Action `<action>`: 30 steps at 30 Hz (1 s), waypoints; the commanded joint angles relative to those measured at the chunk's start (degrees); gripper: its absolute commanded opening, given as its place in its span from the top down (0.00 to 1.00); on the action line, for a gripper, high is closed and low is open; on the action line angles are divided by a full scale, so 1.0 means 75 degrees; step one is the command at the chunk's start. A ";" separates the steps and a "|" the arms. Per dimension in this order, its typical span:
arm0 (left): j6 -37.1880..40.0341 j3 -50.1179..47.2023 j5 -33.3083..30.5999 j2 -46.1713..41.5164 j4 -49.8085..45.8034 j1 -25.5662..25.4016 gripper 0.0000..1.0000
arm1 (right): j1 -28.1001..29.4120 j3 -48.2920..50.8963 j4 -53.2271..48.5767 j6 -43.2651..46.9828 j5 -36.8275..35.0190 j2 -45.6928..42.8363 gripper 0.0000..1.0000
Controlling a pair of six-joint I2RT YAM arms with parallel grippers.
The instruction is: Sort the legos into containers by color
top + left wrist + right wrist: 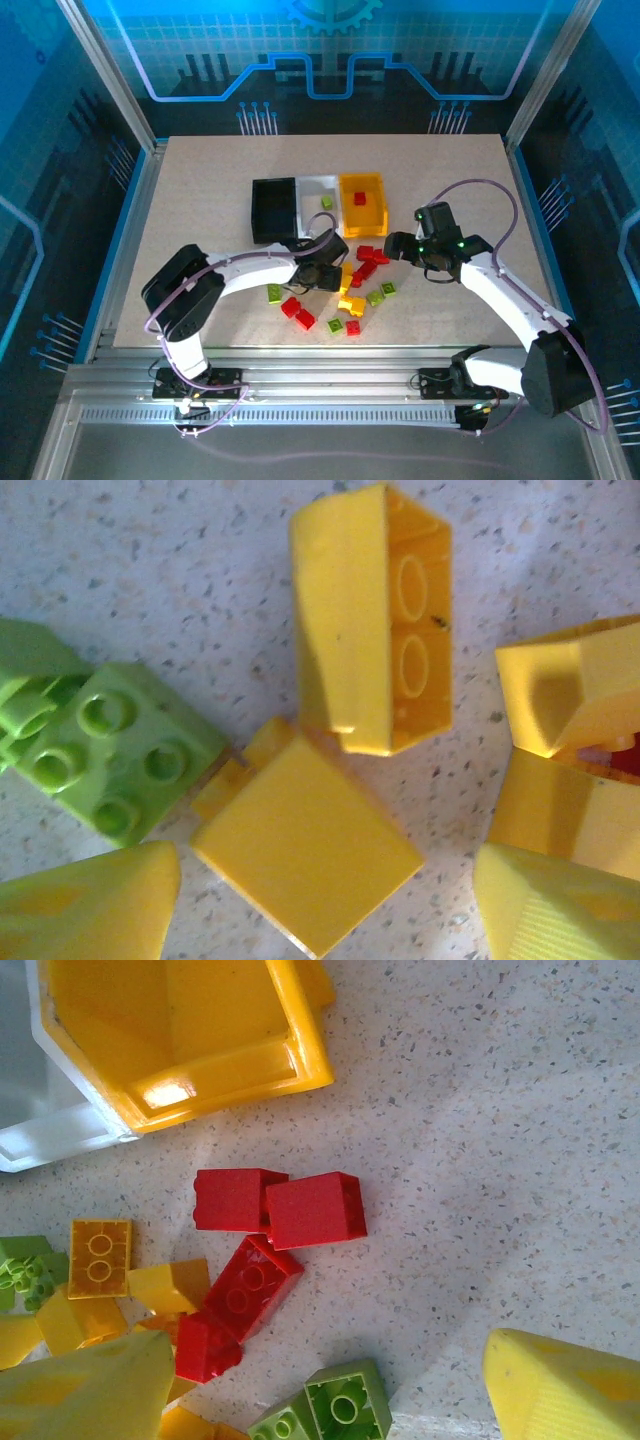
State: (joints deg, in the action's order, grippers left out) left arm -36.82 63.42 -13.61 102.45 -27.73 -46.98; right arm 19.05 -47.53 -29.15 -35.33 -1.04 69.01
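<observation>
Your left arm sweeps from its base at the near left in a low arc to the right, wrist pitched down over the middle of the scattered legos (pixel 350 305). The left gripper (pixel 325 275) sits low over the table (pixel 200 180). In its wrist view the fingers (pixel 90 905) stand apart with a flat yellow brick (pixel 305 855) between them. The gripper is open and seemingly just clear of the brick on both sides, though the picture is too soft to be sure. Just beyond lies a second yellow brick (pixel 375 620) on its side, hollow underside showing, and to the left a lime green brick (pixel 120 760), studs up.

Your right arm reaches from the near right up and leftward, elbow bent, with the right gripper (pixel 398 245) hanging over the far right edge of the pile. Its wrist view shows it open too, fingers (pixel 560 1385) spread wide above a cluster of red bricks (pixel 270 1250). The cluster lies near a corner of the yellow-orange bin (pixel 290 1060), and the white bin (pixel 50 1140) touches that bin.

From above you get the bins' order and contents — black bin (pixel 273 208) left, white in the middle, yellow-orange right, all in a row just beyond the pile. A green brick (pixel 327 202) lies in the white one and a red brick (pixel 359 198) in the yellow-orange one.
</observation>
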 commanded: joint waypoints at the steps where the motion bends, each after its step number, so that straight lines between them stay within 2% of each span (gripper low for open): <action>1: 0.0283 0.0216 0.0033 0.0402 0.0106 0.0041 0.25 | -0.0013 -0.0223 -0.0134 0.0082 -0.0030 -0.0073 0.18; 4: 0.0405 0.0455 -0.0183 0.0601 0.0083 0.0109 0.35 | -0.0023 -0.0202 -0.0112 0.0059 -0.0003 -0.0062 0.18; 11: 0.0474 0.0488 -0.0219 0.0779 -0.0077 0.0182 0.37 | -0.0021 -0.0149 -0.0133 0.0051 -0.0016 -0.0169 0.17; 15: 0.0371 0.0195 -0.0186 0.0598 -0.0100 0.0141 0.49 | -0.0032 -0.0118 -0.0099 0.0035 -0.0014 -0.0155 0.18; 22: 0.0141 -0.0042 -0.0100 -0.0170 -0.0233 0.0135 0.63 | -0.0032 -0.0126 -0.0028 -0.0035 -0.0001 -0.0111 0.17; 26: 0.0041 0.0026 -0.0128 -0.1057 -0.0399 0.0197 0.64 | -0.0032 -0.0143 -0.0059 -0.0058 -0.0018 -0.0126 0.17; 30: 0.0048 0.0162 -0.0242 -0.1854 -0.0579 0.0935 0.64 | -0.0032 -0.0114 -0.0040 -0.0116 -0.0013 -0.0159 0.17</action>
State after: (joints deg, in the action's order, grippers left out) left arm -35.53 63.20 -14.50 92.79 -29.67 -43.94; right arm 19.05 -47.64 -29.08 -35.44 -1.04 68.95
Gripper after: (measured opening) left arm 0.361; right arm 0.825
